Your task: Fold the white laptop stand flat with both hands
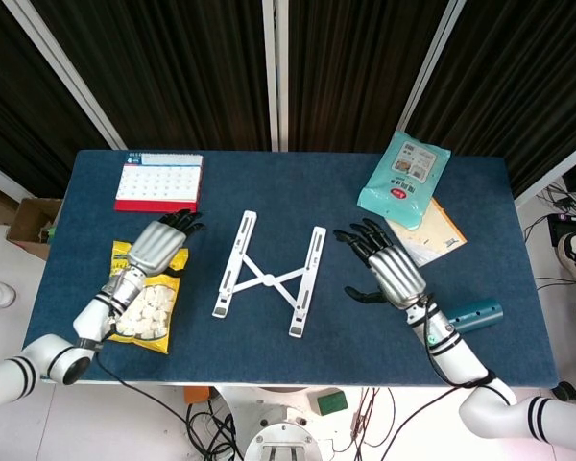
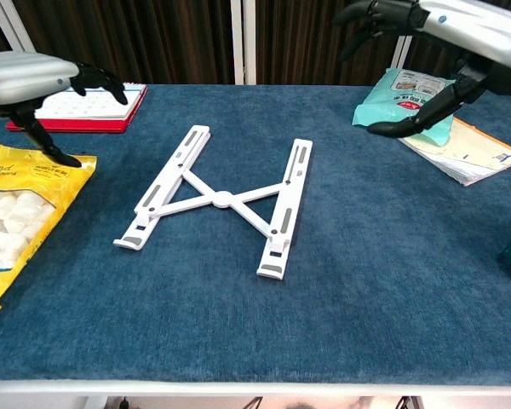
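The white laptop stand lies flat on the blue table, its two rails joined by a crossed brace. My left hand hovers left of it, above the snack bag, fingers spread and holding nothing. My right hand hovers right of the stand, palm down, fingers apart and empty. Neither hand touches the stand.
A yellow snack bag lies at the left front. A red-edged calendar sits at the back left. A teal wipes pack rests on a paper booklet at the back right. A teal cylinder lies at the right front.
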Action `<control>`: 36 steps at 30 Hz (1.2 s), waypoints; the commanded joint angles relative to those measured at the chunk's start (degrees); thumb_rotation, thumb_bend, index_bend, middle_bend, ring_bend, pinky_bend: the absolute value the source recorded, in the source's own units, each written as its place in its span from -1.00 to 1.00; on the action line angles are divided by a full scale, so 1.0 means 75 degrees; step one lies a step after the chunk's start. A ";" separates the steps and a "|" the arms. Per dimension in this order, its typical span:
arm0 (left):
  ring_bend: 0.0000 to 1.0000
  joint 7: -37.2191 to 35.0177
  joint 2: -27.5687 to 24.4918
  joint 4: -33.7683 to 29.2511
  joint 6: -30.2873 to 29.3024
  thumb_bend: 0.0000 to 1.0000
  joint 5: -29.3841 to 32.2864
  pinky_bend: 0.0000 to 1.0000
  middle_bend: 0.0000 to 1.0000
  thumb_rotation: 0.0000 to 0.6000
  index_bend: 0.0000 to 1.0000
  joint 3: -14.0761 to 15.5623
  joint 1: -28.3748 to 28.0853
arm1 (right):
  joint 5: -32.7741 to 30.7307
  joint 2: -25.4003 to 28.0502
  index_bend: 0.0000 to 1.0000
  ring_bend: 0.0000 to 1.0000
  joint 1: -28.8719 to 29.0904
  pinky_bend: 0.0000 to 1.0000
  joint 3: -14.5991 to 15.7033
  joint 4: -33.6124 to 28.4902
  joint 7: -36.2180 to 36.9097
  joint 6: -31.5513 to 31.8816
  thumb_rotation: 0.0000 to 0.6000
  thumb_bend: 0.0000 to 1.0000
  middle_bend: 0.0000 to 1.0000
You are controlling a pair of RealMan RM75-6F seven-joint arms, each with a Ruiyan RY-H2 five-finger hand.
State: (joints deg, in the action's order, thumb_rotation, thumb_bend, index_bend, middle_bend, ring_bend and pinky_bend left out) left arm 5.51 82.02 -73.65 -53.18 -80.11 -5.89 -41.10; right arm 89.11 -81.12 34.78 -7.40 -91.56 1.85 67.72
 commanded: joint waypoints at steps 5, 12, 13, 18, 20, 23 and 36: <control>-0.86 0.0602 0.1273 0.1435 0.0400 -1.00 0.0165 -0.61 -0.89 1.00 -0.65 -0.0203 -0.0624 | 0.0544 -0.1137 -0.02 -0.22 0.0339 -0.12 0.0210 0.1273 -0.1698 -0.0088 1.00 -1.00 0.10; -0.86 0.0296 0.1907 0.2180 0.0862 -1.00 0.0356 -0.62 -0.89 1.00 -0.65 -0.0412 -0.1062 | 0.0609 -0.1914 0.13 -0.03 0.0510 0.08 0.0286 0.2226 -0.2034 -0.0220 1.00 -1.00 0.26; -0.86 0.0234 0.1971 0.2255 0.0917 -1.00 0.0387 -0.62 -0.89 1.00 -0.65 -0.0437 -0.1103 | 0.0581 -0.2001 0.13 -0.02 0.0530 0.09 0.0277 0.2329 -0.2033 -0.0249 1.00 -1.00 0.27; -0.86 -0.0158 0.2330 0.2719 0.1112 -1.00 0.0395 -0.63 -0.89 1.00 -0.65 -0.0483 -0.1315 | 0.0617 -0.2460 0.17 0.05 0.0648 0.17 0.0281 0.2976 -0.2089 -0.0256 1.00 -1.00 0.30; -0.86 -0.0215 0.2473 0.2928 0.1169 -1.00 0.0358 -0.63 -0.89 1.00 -0.65 -0.0460 -0.1398 | 0.0609 -0.2598 0.17 0.06 0.0685 0.17 0.0294 0.3179 -0.2059 -0.0285 1.00 -1.00 0.31; -0.86 -0.0269 0.2646 0.3192 0.1227 -1.00 0.0328 -0.63 -0.89 1.00 -0.65 -0.0432 -0.1485 | 0.0587 -0.2758 0.17 0.06 0.0717 0.17 0.0329 0.3445 -0.2028 -0.0335 1.00 -1.00 0.31; -0.86 -0.0619 0.2916 0.3581 0.1332 -1.00 0.0297 -0.64 -0.89 1.00 -0.66 -0.0356 -0.1594 | 0.0810 -0.3656 0.17 0.05 0.0905 0.17 0.0487 0.4984 -0.1744 -0.0150 1.00 -1.00 0.31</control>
State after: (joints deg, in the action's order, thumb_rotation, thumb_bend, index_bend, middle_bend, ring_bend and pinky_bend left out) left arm 1.04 103.79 -46.82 -43.25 -77.89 -8.60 -53.03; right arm 94.60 -107.32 41.13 -3.85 -55.69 -11.69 65.87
